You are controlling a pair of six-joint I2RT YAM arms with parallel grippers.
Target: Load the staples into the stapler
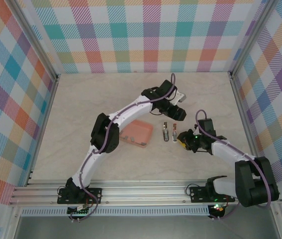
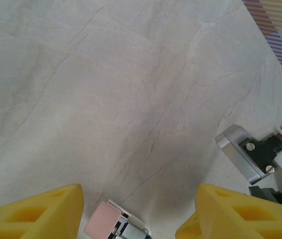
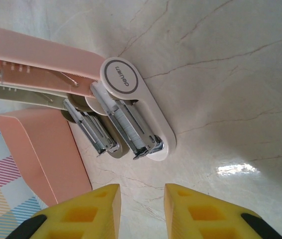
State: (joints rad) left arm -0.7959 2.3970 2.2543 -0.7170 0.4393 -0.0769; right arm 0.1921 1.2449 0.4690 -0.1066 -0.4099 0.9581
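Tray (image 1: pixel 143 129) holds dark specks we take for the staples (image 1: pixel 130 138), left of both grippers; the opened stapler (image 1: pixel 168 132) lies just right of it, long axis near-to-far. The left gripper (image 2: pixel 137 211) hangs spread over its far end, the right gripper (image 3: pixel 140 204) narrowly parted, empty, at its near end.

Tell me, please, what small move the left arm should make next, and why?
Probably lower the left tool toward the far end of the opened stapler. The tool hangs open and empty above one end of the stapler, which already lies opened flat beside the tray.
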